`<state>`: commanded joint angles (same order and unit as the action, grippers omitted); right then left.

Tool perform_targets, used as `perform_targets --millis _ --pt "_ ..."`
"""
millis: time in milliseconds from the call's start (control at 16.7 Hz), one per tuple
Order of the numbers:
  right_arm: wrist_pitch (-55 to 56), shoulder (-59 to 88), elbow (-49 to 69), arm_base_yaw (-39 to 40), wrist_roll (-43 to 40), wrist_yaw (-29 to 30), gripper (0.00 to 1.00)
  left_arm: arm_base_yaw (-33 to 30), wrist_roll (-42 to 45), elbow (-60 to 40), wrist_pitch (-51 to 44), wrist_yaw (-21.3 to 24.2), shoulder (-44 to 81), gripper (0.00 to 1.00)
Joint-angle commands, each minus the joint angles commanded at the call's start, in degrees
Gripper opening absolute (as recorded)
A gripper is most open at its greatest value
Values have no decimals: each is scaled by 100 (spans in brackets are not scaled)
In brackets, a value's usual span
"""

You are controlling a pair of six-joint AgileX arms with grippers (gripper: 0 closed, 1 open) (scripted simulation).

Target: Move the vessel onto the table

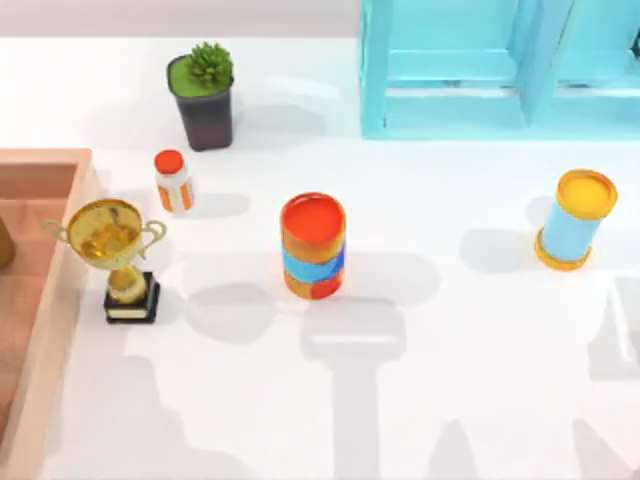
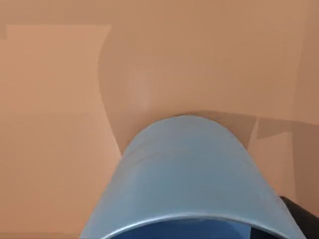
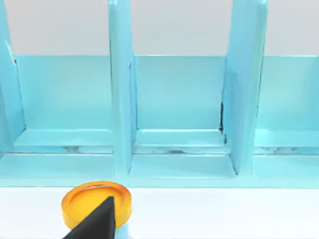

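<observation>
trophy (image 1: 118, 252), striped can (image 1: 313, 245), potted plant (image 1: 204, 92)

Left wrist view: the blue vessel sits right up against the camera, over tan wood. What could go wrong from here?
1. The vessel is inside the wooden box, so a low carry toward the table could clip the raised rim.
2. The trophy stands just beside that rim; a direct path out may topple it.
3. The grip itself is hidden, so a slip cannot be ruled out.
</observation>
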<state>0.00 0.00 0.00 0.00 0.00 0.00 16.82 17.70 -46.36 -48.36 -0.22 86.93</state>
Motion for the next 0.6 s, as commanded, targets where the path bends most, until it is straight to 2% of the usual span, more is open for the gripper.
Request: perform_targets --millis 300,600 --pt "0 0 0 0 0 0 100 -493 -795 -745 -630 -97 -368 0" --pt "0 0 0 0 0 0 100 -1626 -1853 -1300 -1662 -42 -662 0"
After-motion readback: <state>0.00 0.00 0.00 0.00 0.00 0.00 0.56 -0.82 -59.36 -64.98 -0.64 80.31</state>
